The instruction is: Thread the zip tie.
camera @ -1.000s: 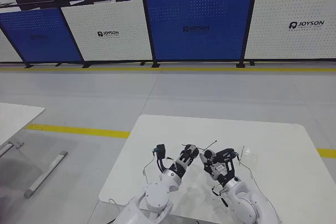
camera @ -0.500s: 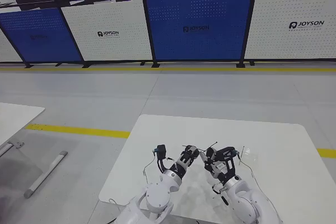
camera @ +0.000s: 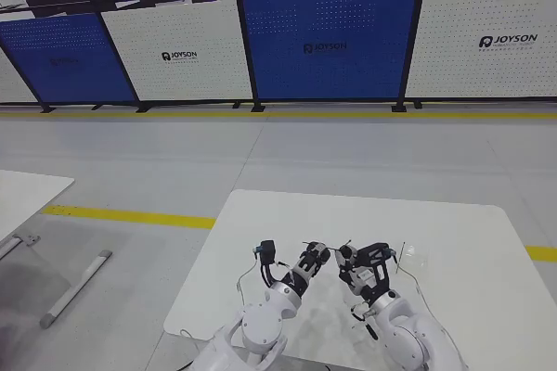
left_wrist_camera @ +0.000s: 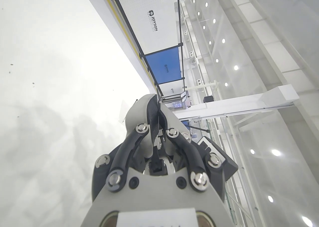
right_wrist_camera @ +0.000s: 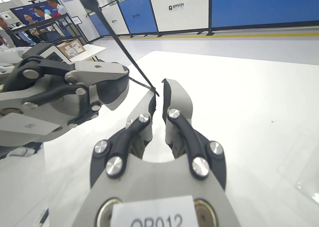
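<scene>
We see two zip ties (right_wrist_camera: 124,48) as thin, flat black plastic straps, meeting at an angle above the smooth white table (right_wrist_camera: 236,88). One comes out of the left gripper (right_wrist_camera: 125,78), whose dark, textured pads are pressed together on it. The other rises to a thicker, blurred head. The meeting point touches one fingertip (right_wrist_camera: 145,106) of the right gripper (right_wrist_camera: 159,88), whose fingers stand slightly apart. A clear film-like sheet (camera: 410,259) lies on the table near the right arm; we cannot tell whether it holds anything.
</scene>
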Available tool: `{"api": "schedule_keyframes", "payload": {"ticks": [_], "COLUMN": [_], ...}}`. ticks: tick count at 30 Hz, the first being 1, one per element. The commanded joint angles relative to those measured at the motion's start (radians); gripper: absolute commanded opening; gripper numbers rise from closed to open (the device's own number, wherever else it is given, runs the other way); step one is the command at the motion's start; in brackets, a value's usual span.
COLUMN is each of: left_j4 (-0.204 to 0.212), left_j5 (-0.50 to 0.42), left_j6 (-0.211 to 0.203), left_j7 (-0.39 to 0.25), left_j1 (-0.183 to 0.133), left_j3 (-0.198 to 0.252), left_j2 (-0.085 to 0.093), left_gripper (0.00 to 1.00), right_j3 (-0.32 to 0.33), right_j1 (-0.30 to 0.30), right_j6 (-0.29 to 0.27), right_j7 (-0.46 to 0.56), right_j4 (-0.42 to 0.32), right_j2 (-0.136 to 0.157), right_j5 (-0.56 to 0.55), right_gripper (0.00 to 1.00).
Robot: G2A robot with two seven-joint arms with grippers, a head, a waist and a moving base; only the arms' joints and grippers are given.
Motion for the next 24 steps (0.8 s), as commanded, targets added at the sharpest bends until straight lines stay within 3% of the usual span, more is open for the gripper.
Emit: {"api": "schedule_keyframes", "payload": {"ticks": [1, 6, 9, 10, 24], "left_j4": [0.000, -0.001, -0.001, -0.001, -0.006], "left_j5": [0.000, 0.001, -0.001, -0.001, -0.010], "left_j6": [0.000, 0.000, 0.001, 0.001, -0.006], "left_j7": [-0.001, -0.002, -0.002, -0.002, 0.004], "left_j1": [0.000, 0.000, -0.001, -0.001, -0.010], "left_j3": [0.000, -0.002, -0.003, -0.003, -0.004], "left_j2": [0.000, 0.000, 0.000, 0.000, -0.003], "left_gripper": [0.00, 0.00, 0.00, 0.00, 0.00], "right_j3": [-0.003, -0.010, -0.012, -0.012, -0.017], "right_j1": [0.003, 0.010, 0.013, 0.013, 0.024], "right_j6": [0.001, 0.004, 0.006, 0.006, 0.003], "right_j7": [0.002, 0.005, 0.004, 0.004, 0.009], "right_j4": [0.001, 0.007, 0.009, 0.009, 0.025], "right_j2": [0.000, -0.001, 0.000, 0.000, 0.002], "right_j5": [0.001, 0.002, 0.002, 0.003, 0.003], "right_gripper": [0.14, 0.12, 0.06, 0.00, 0.00]}}
